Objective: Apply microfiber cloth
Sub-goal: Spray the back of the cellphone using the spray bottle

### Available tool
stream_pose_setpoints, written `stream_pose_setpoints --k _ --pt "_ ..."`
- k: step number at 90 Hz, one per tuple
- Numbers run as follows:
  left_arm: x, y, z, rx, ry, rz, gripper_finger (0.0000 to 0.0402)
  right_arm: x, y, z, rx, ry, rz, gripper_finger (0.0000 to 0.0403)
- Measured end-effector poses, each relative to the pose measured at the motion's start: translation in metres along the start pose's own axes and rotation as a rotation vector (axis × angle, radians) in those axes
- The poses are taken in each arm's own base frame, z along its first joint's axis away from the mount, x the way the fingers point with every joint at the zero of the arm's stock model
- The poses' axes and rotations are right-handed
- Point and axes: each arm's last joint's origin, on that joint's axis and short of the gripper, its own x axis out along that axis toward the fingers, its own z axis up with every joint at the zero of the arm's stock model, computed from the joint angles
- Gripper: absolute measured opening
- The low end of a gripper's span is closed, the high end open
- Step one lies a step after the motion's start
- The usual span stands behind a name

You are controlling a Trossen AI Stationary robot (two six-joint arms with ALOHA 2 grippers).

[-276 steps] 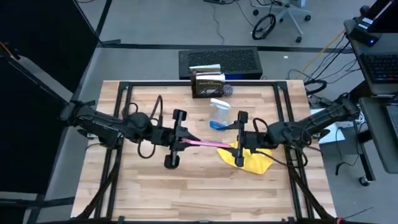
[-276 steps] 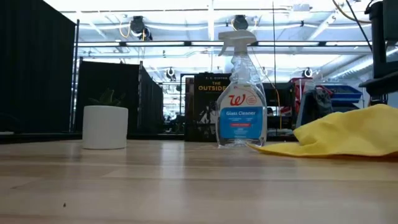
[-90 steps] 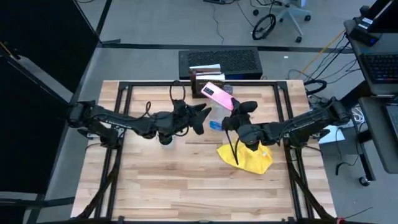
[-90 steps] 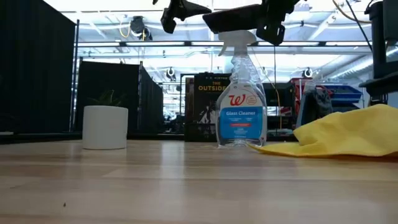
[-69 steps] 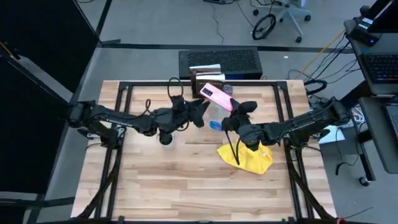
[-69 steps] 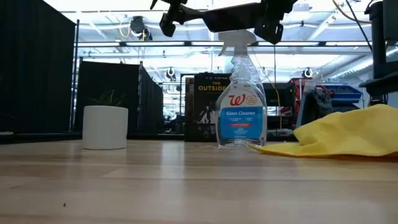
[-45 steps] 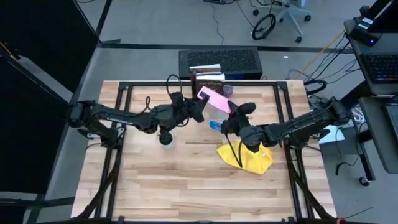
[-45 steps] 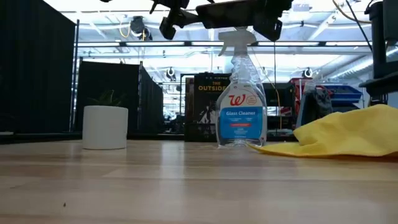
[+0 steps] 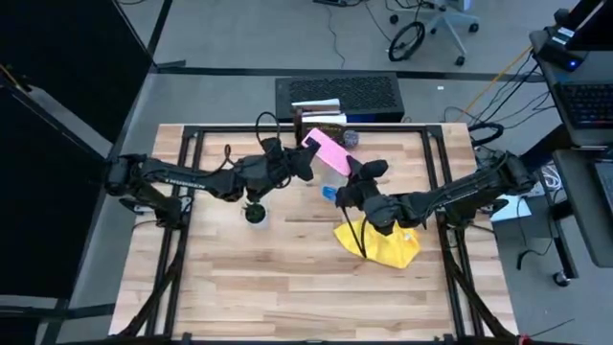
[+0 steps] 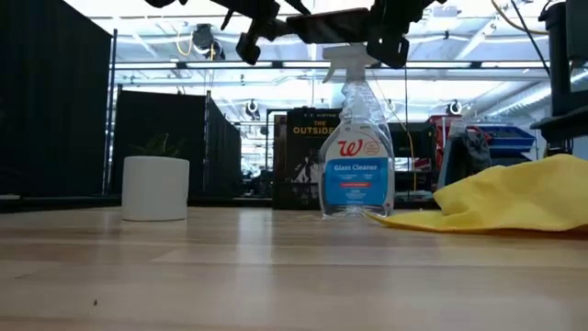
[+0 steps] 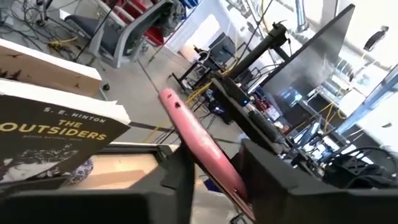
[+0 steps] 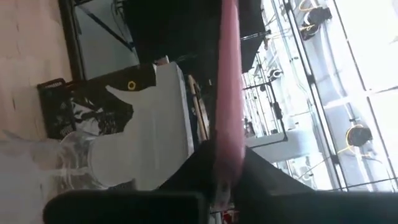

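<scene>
Two dark arms meet above the back half of the wooden surface (image 9: 287,278), and between them they hold up one pink phone (image 9: 328,152), tilted, well clear of the wood. The left tool (image 9: 302,163) is clamped on the phone's one end; in its wrist view the pink edge runs between its two dark fingers (image 11: 180,180). The right tool (image 9: 352,180) grips the other end, the pink slab passing straight between its fingers in its own wrist view. One microfiber cloth (image 9: 381,243), bright yellow and crumpled, lies flat on the surface under the right arm, touched by neither tool; from table height it shows as a low yellow heap (image 10: 514,204) cut off at the picture's edge. One clear spray bottle (image 10: 356,138) with a blue label stands upright just beside the cloth, right beneath the raised phone. One white pot (image 10: 155,187) with a small green plant stands apart under the left arm. Two books stand at the back edge behind the bottle. The phone's face is hard to make out from any angle.
</scene>
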Motion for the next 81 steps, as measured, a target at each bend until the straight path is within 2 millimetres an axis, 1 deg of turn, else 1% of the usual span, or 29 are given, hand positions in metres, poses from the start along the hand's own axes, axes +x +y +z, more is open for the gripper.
stream_pose_setpoints --k 5,22,30,41,54,62,72,81 --pt "0.000 -0.001 0.001 0.005 0.000 -0.010 0.0033 0.000 0.001 0.000 -0.010 -0.006 0.004 0.0056" --pt "-0.001 -0.004 0.004 0.117 -0.001 -0.036 0.0027 -0.004 0.002 0.001 -0.009 -0.031 0.015 0.0117" --pt "-0.006 -0.008 0.008 0.168 0.009 -0.075 0.0021 -0.010 0.000 0.003 0.002 -0.056 0.021 0.0149" --pt "-0.018 -0.017 0.019 0.264 0.000 -0.110 0.0017 -0.023 -0.005 0.004 0.037 -0.091 0.027 0.0194" --pt "-0.034 -0.025 0.036 0.378 -0.017 -0.108 0.0015 -0.042 -0.023 0.002 0.122 -0.132 0.029 0.0241" --pt "-0.046 -0.030 0.048 0.402 -0.014 -0.130 0.0015 -0.054 -0.041 -0.004 0.229 -0.176 0.046 0.0260" --pt "-0.059 -0.031 0.056 0.452 0.023 -0.123 0.0015 -0.067 -0.070 -0.018 0.393 -0.220 0.073 0.0272" --pt "-0.067 -0.029 0.058 0.498 0.075 -0.094 0.0015 -0.075 -0.086 -0.036 0.510 -0.269 0.134 0.0274"
